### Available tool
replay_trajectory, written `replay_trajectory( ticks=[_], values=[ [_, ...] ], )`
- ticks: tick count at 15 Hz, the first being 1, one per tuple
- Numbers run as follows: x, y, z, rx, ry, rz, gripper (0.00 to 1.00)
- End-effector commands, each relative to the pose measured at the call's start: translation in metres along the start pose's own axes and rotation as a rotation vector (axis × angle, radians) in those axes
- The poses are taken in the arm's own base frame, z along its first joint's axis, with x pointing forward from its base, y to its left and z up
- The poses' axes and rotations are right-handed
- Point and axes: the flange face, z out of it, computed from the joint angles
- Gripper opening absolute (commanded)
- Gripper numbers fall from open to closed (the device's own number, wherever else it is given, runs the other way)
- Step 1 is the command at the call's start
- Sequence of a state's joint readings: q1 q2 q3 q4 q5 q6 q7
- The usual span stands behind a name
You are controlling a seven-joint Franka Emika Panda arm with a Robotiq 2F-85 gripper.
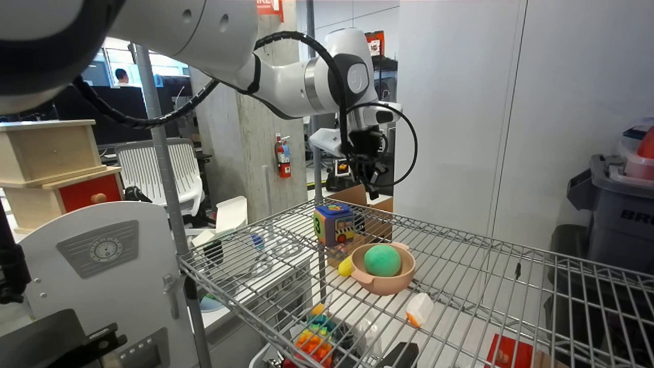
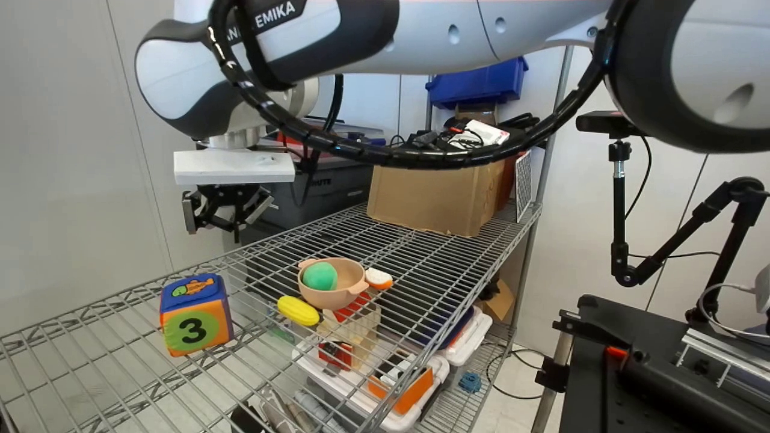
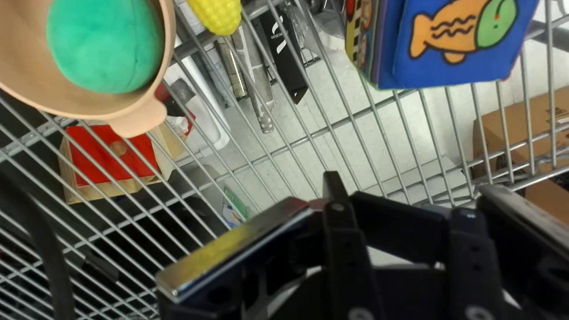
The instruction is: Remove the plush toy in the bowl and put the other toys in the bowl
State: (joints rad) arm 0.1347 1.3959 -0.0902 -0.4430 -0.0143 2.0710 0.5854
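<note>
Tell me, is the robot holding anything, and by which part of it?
Nothing is held. The gripper hangs in the air with no toy in it: the ball sits in the bowl, and the plush and yellow toy lie outside.

Green ball (image 2: 320,276) in bowl (image 2: 329,299), yellow toy (image 2: 298,310) beside

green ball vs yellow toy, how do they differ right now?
Shape: the green ball is round, the yellow toy elongated. Surface: the green ball looks smooth, the yellow toy bumpy like corn. Place: the green ball sits in the bowl, the yellow toy lies outside, beside it. Shared: both are brightly coloured.
</note>
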Motion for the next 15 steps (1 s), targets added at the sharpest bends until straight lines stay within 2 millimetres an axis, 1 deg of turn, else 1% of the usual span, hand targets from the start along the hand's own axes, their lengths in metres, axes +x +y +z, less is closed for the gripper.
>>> replay_trajectory(
  ticks=[1,2,4,5,6,7,8,9,11,12,15],
  values=[
    [-0.014,-0.012,0.002,0.019,-0.083,-0.041,0.27],
    [-0.020,-0.016,0.004,0.026,-0.100,-0.053,0.32],
    [-0.031,-0.026,0.007,0.028,-0.127,-0.079,0.47],
    [-0.037,-0.033,0.009,0.031,-0.136,-0.090,0.55],
    [-0.040,-0.036,0.009,0.030,-0.147,-0.101,0.61],
    [-0.046,-0.041,0.011,0.028,-0.158,-0.110,0.70],
    [-0.049,-0.044,0.011,0.029,-0.165,-0.121,0.76],
    [-0.055,-0.049,0.014,0.029,-0.174,-0.128,0.84],
    [-0.061,-0.050,0.021,0.024,-0.196,-0.137,0.98],
    [-0.064,-0.050,0.024,0.020,-0.204,-0.141,1.00],
    [-0.071,-0.048,0.039,0.006,-0.221,-0.141,1.00]
  ],
)
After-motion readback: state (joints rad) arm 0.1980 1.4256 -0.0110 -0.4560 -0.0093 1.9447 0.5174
